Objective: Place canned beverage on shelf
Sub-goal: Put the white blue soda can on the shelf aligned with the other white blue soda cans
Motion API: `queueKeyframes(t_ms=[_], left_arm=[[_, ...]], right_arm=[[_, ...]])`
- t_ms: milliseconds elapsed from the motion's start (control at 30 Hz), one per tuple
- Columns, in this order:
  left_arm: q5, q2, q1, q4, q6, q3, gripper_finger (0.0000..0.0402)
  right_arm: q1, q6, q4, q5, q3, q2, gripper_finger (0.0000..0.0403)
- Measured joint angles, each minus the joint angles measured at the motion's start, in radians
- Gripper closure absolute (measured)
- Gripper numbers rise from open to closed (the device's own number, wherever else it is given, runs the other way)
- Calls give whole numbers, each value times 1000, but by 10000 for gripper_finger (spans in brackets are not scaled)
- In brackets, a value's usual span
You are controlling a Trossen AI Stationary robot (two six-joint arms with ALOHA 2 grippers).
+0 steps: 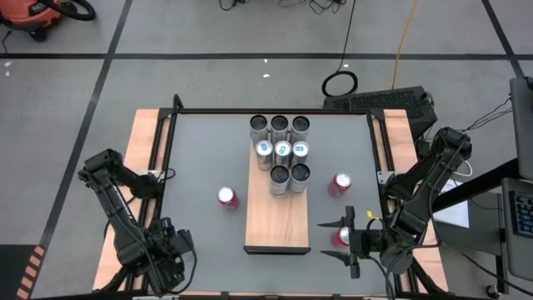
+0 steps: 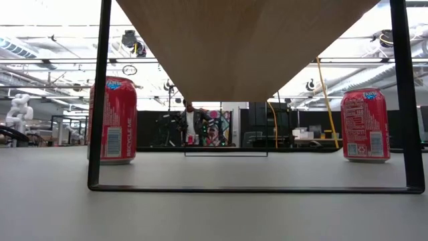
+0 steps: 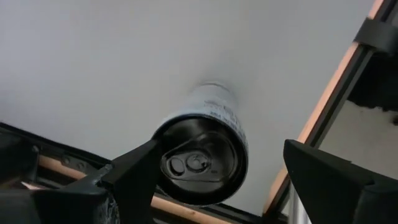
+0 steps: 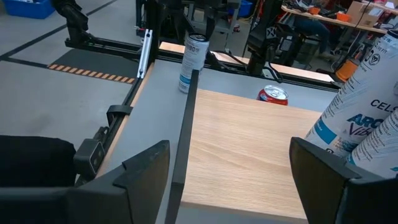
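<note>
The shelf [image 1: 277, 218] is a light-brown board on the grey table, with several silver cans [image 1: 280, 152] standing on its far half. A white-and-blue can [image 4: 194, 59] stands upright near the table's left edge. My left gripper [image 1: 173, 243] is open above it, and the can's dark top [image 3: 200, 163] shows between the fingers. Red cans stand left [image 1: 226, 197] and right [image 1: 339, 184] of the shelf. My right gripper [image 1: 337, 240] is open and empty by the shelf's near right corner. A third red can [image 1: 341, 237] shows right under it in the high view only. My left gripper [image 3: 221, 149] comes at the white-and-blue can from above. One finger [image 3: 134, 171] shows against the top's rim [image 3: 160, 140], and I cannot tell whether it touches. The other finger [image 3: 323, 177] stands apart. The can stands on the table.
The shelf's near half [image 4: 249, 149] is bare wood. In the low view its dark frame leg [image 2: 100, 100] stands on the table, with red cans on either side [image 2: 112, 120] [image 2: 364, 124]. Pale wooden strips [image 1: 143, 158] edge the tabletop. A person stands far off in the room [image 2: 192, 124].
</note>
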Motion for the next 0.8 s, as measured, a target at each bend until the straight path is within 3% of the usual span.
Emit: queueKeyframes(t_ms=[400, 567, 800], left_arm=[[13, 1, 0, 7, -44, 41, 11], [-28, 1, 0, -86, -46, 29, 6], [-78, 0, 0, -33, -61, -41, 6]], right_arm=[[0, 2, 2, 1, 0, 0, 136], [0, 0, 2, 1, 0, 0, 135], [0, 1, 0, 2, 0, 0, 135]])
